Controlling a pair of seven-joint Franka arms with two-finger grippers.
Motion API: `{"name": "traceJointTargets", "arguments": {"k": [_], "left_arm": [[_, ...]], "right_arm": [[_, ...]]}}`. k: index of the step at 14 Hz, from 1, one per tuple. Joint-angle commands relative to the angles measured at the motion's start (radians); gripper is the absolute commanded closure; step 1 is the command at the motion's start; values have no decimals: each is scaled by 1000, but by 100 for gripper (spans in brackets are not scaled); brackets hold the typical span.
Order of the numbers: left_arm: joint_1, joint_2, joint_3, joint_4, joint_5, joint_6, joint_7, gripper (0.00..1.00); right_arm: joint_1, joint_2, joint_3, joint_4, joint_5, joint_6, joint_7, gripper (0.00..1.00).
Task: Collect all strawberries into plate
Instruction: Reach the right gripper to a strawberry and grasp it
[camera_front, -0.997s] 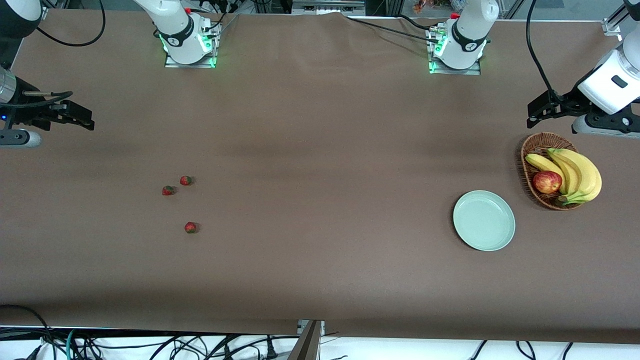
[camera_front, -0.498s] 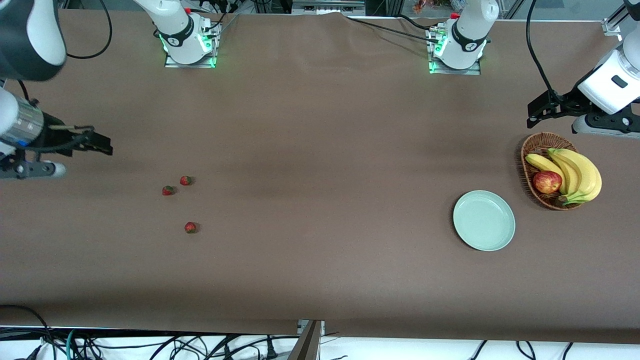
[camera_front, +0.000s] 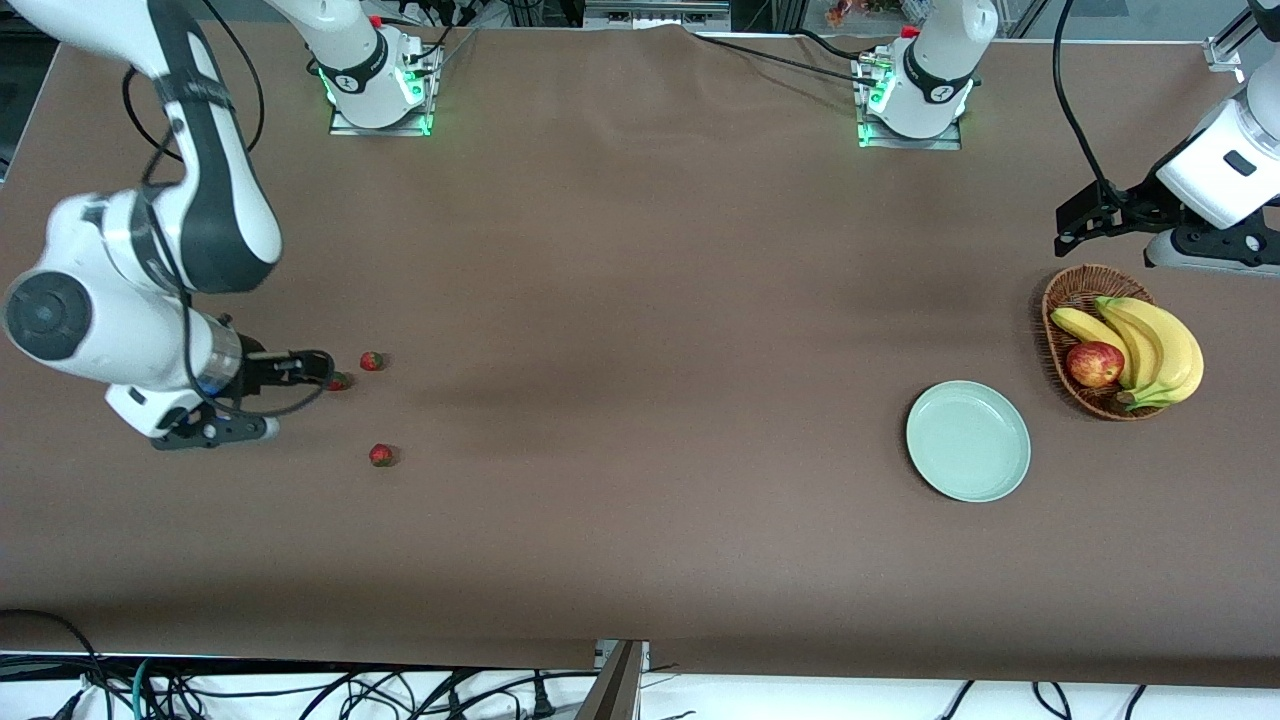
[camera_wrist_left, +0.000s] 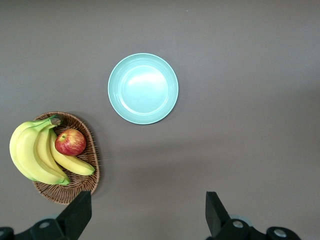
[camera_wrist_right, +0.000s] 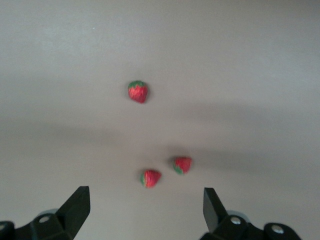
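Three small red strawberries lie on the brown table toward the right arm's end: one (camera_front: 371, 361), a second (camera_front: 340, 381) right beside it, and a third (camera_front: 381, 455) nearer the front camera. My right gripper (camera_front: 320, 373) hangs open over the table just beside the pair, its tips reaching the second berry in the front view. The right wrist view shows all three berries (camera_wrist_right: 150, 178) (camera_wrist_right: 182, 164) (camera_wrist_right: 138, 91) ahead of the open right gripper (camera_wrist_right: 145, 212), none between its fingers. The pale mint plate (camera_front: 968, 440) (camera_wrist_left: 143, 88) lies empty toward the left arm's end. My left gripper (camera_front: 1078, 222) (camera_wrist_left: 148, 217) waits open above the table beside the basket.
A brown wicker basket (camera_front: 1070, 290) (camera_wrist_left: 75, 185) with bananas (camera_front: 1160, 345) and a red-yellow apple (camera_front: 1094, 364) stands beside the plate, farther from the front camera. Cables hang along the table's front edge.
The right arm has swung down and inward from the table's end, bringing its open gripper up to the pair of strawberries. The left arm has not moved.
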Motion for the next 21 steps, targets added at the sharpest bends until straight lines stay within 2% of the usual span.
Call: {"name": "traceJointTargets", "arguments": {"k": [1, 6, 11, 17, 18, 19, 21], "left_arm": [[10, -8, -9, 6, 0, -7, 5, 0], [10, -8, -9, 6, 2, -7, 5, 0], [10, -8, -9, 6, 2, -7, 5, 0], [10, -9, -8, 6, 2, -8, 5, 0], [10, -8, -8, 6, 0, -7, 5, 0], [10, -8, -8, 6, 2, -8, 5, 0], [10, -8, -8, 6, 2, -8, 5, 0]], "right_arm": [[25, 106, -1, 30, 7, 97, 9, 0], [40, 231, -1, 30, 1, 278, 2, 0], [42, 298, -1, 28, -2, 413, -1, 0], [54, 323, -1, 24, -2, 450, -1, 0], [56, 323, -1, 22, -2, 449, -1, 3], [57, 323, -1, 22, -2, 446, -3, 15], [56, 323, -1, 20, -2, 444, -3, 45]]}}
